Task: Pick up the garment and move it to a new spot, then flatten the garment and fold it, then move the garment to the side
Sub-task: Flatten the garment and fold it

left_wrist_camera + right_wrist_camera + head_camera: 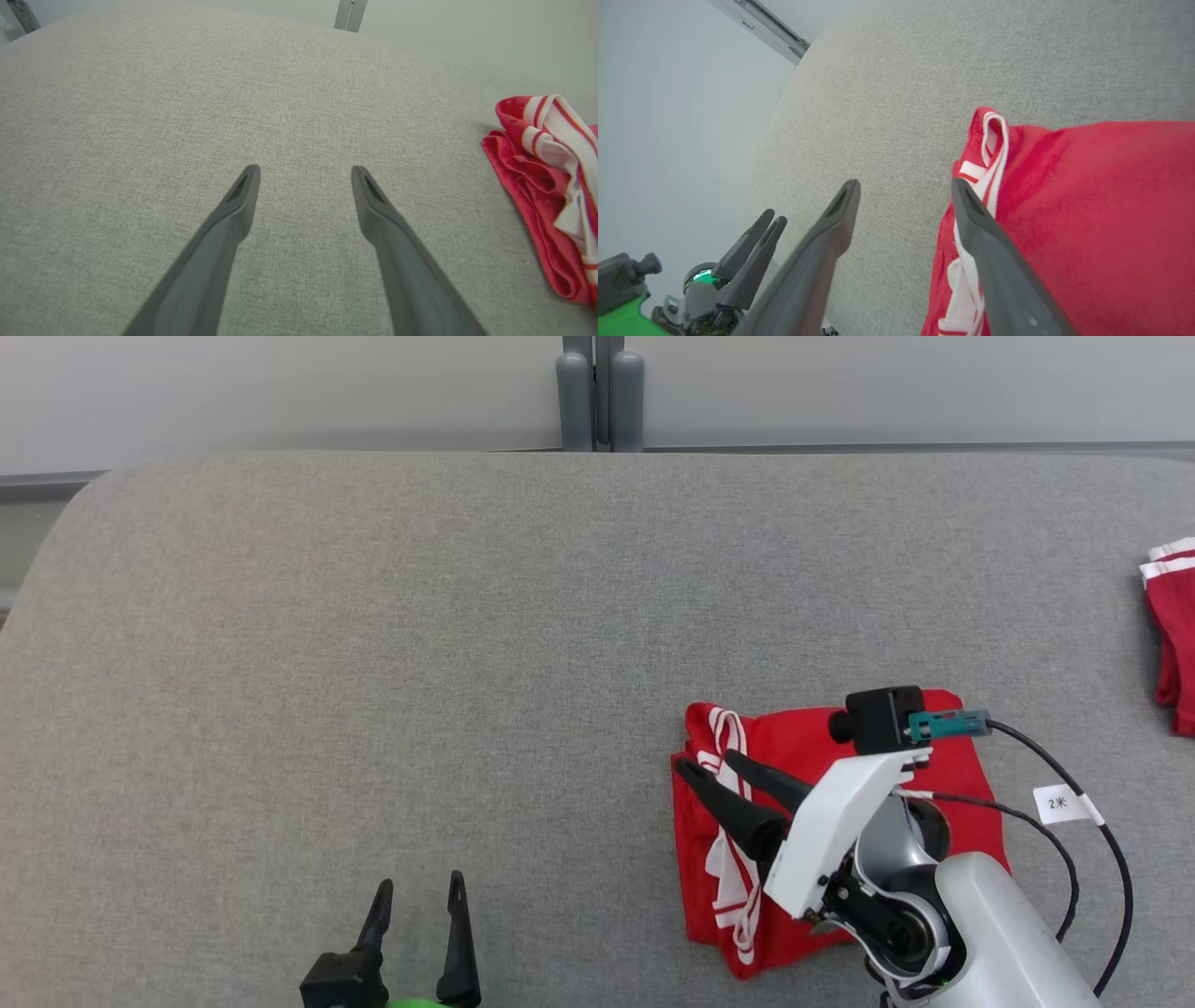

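L gripper [419, 884] sat low over bare grey table [373, 616], fingers apart, empty. R gripper [707, 763] hovered w/ fingers apart at the left edge of the red garment [803, 737], gripping nothing. Garment lay folded in a compact rectangle, right of centre. Far right: another red piece [1172, 625]. Judged: fold done; prob. only the sideways move remaining, if that.
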Controlling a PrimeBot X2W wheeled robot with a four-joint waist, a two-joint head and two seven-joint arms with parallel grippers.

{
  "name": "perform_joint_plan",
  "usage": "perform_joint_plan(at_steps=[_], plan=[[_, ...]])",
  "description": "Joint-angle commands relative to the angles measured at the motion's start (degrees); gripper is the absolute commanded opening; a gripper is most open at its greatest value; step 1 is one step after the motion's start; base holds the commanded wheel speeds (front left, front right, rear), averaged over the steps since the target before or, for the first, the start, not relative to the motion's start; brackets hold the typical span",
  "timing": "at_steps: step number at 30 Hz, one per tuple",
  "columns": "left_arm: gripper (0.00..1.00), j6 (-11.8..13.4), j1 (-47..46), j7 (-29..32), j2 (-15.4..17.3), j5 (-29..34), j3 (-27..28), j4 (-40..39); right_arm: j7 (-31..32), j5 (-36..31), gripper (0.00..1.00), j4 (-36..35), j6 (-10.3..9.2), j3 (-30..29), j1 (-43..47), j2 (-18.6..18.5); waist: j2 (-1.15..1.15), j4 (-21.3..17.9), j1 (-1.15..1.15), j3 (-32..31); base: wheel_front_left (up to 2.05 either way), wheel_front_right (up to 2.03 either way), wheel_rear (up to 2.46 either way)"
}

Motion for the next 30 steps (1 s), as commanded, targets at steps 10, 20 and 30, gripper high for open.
perform_joint_plan(at_steps=[10,20,30], plan=[[1.00,-2.5,3.2,0.0,1.3,4.4,6.2,-5.7,-18.7,-9.0,1.00,-11.5,0.03,1.5,3.3,-6.6,0.00,-3.8,0.00,-5.3,0.00,0.00,0.00],[1.00,-6.9,6.6,0.0,0.6,8.2,13.8,-10.6,-42.8,-27.6,1.00,0.9,0.00,-9.0,13.0,-16.8,0.00,-4.5,0.00,-9.2,0.00,0.00,0.00],[1.00,-10.5,8.9,0.0,0.1,11.5,18.1,-10.7,-44.4,-30.5,1.00,2.0,0.00,-18.4,20.2,-12.4,0.00,-3.8,0.00,-10.2,0.00,0.00,0.00]])
